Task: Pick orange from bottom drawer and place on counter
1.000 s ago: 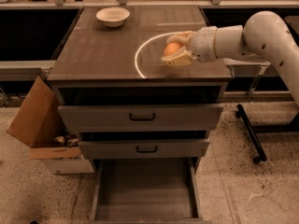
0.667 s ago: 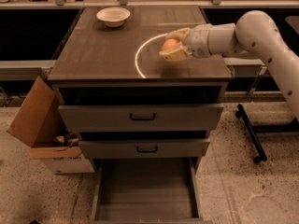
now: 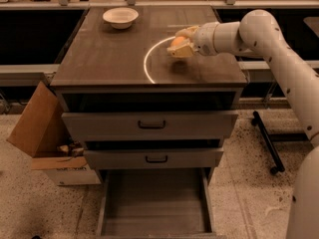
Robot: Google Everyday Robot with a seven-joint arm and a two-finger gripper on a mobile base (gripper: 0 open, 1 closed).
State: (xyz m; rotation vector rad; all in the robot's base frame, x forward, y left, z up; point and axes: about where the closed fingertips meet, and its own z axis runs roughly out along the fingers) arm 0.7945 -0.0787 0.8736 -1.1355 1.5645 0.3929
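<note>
Your orange (image 3: 177,41) sits between the jaws of the gripper (image 3: 183,45), which are opening around it. It hangs over the right half of the counter (image 3: 104,59), nearer the right edge than the left and about midway between front and back. A shadow lies on the wood toward the front edge from it, so I judge it is held off the surface and not yet set down.

Treat it as light, firm and round. The skin looks smooth, so it can slip in a loose grip and will likely roll once freed. Hold it across its widest part and release low on flat wood, well away from the right edge.

Against a second ago, the orange and gripper have shifted a little leftward and toward the back edge, across the bright arc (image 3: 148,63). The arm (image 3: 259,29) has swung with them.

The bowl (image 3: 120,17) stands near the back edge, left of centre, unchanged. The bottom drawer (image 3: 154,210) is open below the front edge, its floor bare, as before.
</note>
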